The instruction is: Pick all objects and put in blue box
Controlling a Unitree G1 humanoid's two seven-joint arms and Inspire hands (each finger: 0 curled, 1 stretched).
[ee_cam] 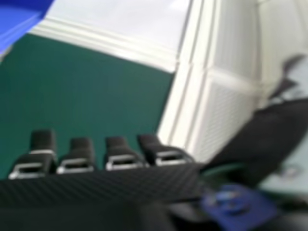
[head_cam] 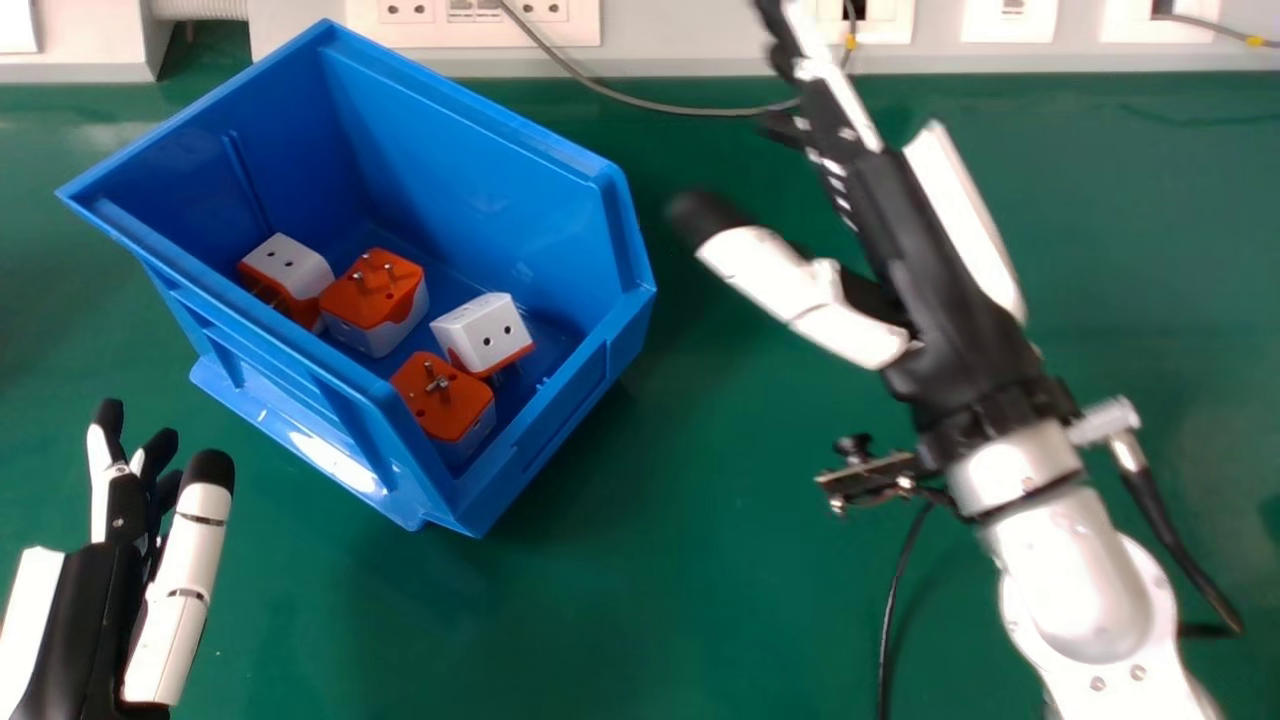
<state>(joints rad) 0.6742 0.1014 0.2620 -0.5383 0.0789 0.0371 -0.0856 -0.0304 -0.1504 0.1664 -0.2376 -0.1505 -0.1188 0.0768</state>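
The blue box (head_cam: 560, 160) stands tilted on the green table, left of centre in the head view. Inside it lie several orange and white plug adapters, among them a white-topped one (head_cam: 484, 334), an orange-topped one (head_cam: 446, 400) and another orange one (head_cam: 374, 296). My right hand (head_cam: 945, 290) is over the table to the right of the box, open, holding nothing. In the right hand view, my right hand (ee_cam: 120, 153) has its fingers extended. At the lower left my left hand (head_cam: 105, 590) rests open, in front of the box and apart from it.
A white wall panel with sockets (head_cam: 475, 25) runs behind the table (head_cam: 620, 600). A grey cable (head_cam: 650, 103) hangs down onto the table's back. Part of the blue box (ee_cam: 17, 19) is in the right hand view too.
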